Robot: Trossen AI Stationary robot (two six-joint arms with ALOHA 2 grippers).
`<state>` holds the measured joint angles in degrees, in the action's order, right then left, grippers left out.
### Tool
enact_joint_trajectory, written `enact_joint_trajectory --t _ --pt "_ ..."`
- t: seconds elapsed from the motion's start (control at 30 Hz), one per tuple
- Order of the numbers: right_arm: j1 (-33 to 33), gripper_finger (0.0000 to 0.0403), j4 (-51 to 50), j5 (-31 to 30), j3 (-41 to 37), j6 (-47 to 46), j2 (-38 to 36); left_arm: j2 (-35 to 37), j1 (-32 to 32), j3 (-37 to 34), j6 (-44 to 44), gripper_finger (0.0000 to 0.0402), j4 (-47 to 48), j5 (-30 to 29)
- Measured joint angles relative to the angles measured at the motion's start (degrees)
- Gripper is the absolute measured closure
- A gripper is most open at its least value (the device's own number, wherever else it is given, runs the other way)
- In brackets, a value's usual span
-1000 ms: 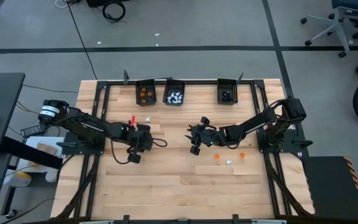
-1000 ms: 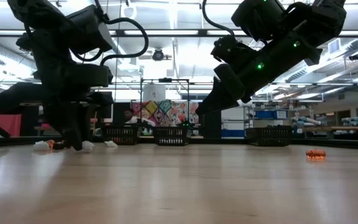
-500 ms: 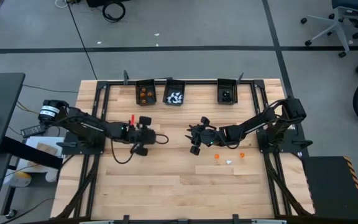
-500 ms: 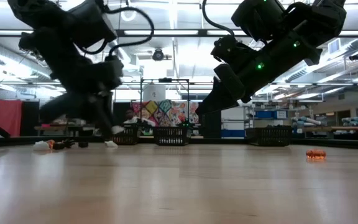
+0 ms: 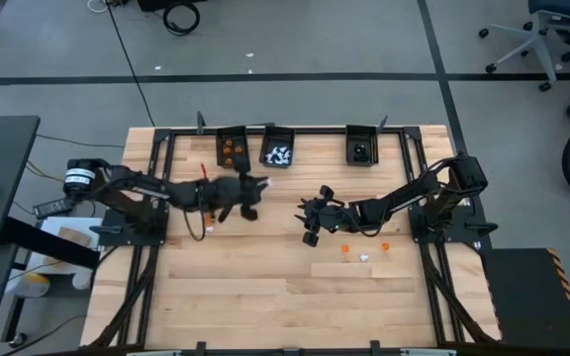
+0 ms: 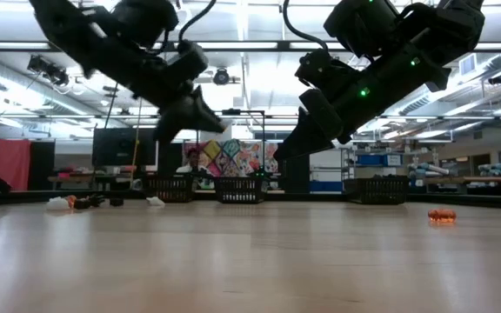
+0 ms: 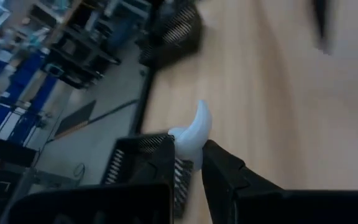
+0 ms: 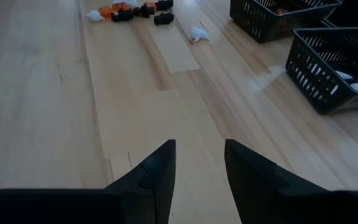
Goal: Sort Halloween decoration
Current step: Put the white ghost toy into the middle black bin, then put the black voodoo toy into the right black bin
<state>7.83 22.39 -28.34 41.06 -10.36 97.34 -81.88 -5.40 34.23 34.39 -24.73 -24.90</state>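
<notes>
My left gripper [image 5: 259,186] hangs above the table just in front of the far bins, shut on a white curved trinket [image 7: 196,124]. My right gripper [image 5: 310,213] stands open over the table's middle with nothing between its fingers [image 8: 201,168]. Loose Halloween decoration lies on the wood: orange pieces [image 5: 345,249] and a white one [image 5: 364,257] near the right arm, and a mixed little pile [image 8: 129,11] with a white piece [image 8: 197,34] on the left side. My left gripper pinches the lower end [image 7: 188,144] of the white curved trinket between its two fingertips. The trinket's pointed end sticks out past the fingers. It is lifted clear of the table, and the fingers point slightly downward and to the right across the table.
Three small black bins stand along the far edge: one with orange pieces [image 5: 230,148], one with white pieces [image 5: 278,150], one with black pieces [image 5: 361,148]. A black frame [image 5: 166,133] borders the table. Bare wood fills the near half.
My left gripper has risen from the table by the left pile and swung toward the far edge and the bins. It has tipped from pointing down to nearly level, carrying the white trinket clear of the wood.
</notes>
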Motion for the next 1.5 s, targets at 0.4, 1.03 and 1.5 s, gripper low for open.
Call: enact_joint_trajectory --t 0.4,1.03,1.5 --pt "-0.1 0.026 1.2 0.0 0.0 0.4 0.0 -12.5 -15.0 1.0 -2.7 0.0358 -20.6 9.5" --pt "-0.2 0.026 1.0 0.0 0.0 1.1 0.0 -24.4 -21.0 20.9 -12.8 0.0311 9.1 10.8" --pt "-0.2 0.026 -0.1 -0.6 0.0 1.6 0.0 -11.3 -15.6 6.7 -9.8 0.0267 -5.1 14.5"
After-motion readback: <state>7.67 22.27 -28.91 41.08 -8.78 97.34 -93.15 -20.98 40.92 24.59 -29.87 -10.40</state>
